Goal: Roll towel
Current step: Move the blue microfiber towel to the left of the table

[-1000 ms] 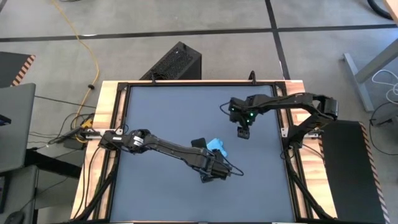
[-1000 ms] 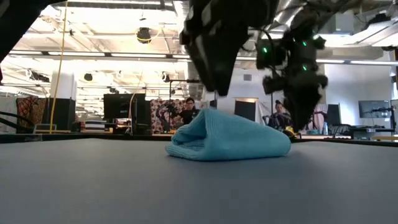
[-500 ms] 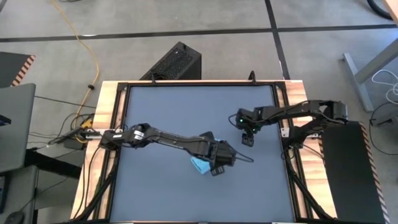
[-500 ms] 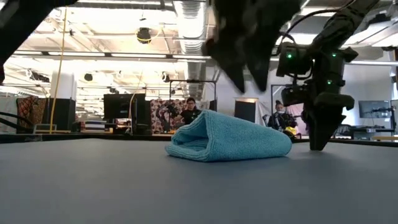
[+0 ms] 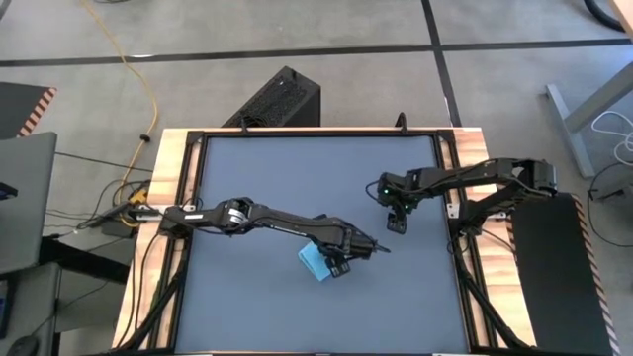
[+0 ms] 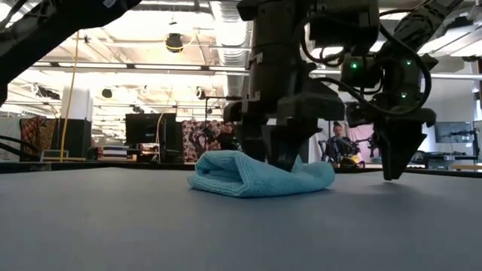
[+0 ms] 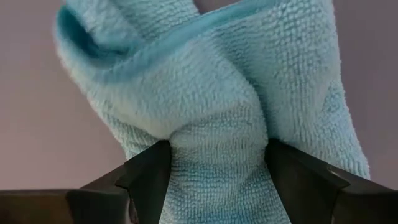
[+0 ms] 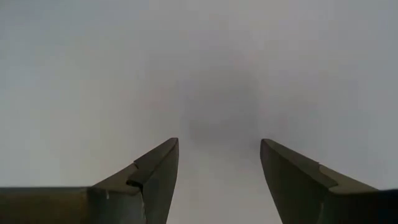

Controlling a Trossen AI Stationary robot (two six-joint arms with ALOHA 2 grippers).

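Grey tiled floor [image 5: 326,30] fills the top of the high view, dark seams crossing it. Yellow cable [image 5: 138,79] snakes down the upper left. Black perforated box [image 5: 280,97] sits top centre, behind the desk [image 5: 267,168] with its wooden edge. Low view: open hall, ceiling strip lights [image 6: 143,68], hanging round lamp [image 6: 175,41], monitors [image 6: 141,129] mid-left, seated people [image 6: 337,143] far behind.

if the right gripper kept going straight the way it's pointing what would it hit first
Probably just the bare tabletop: the right gripper points down at it, fingers apart, nothing between them.
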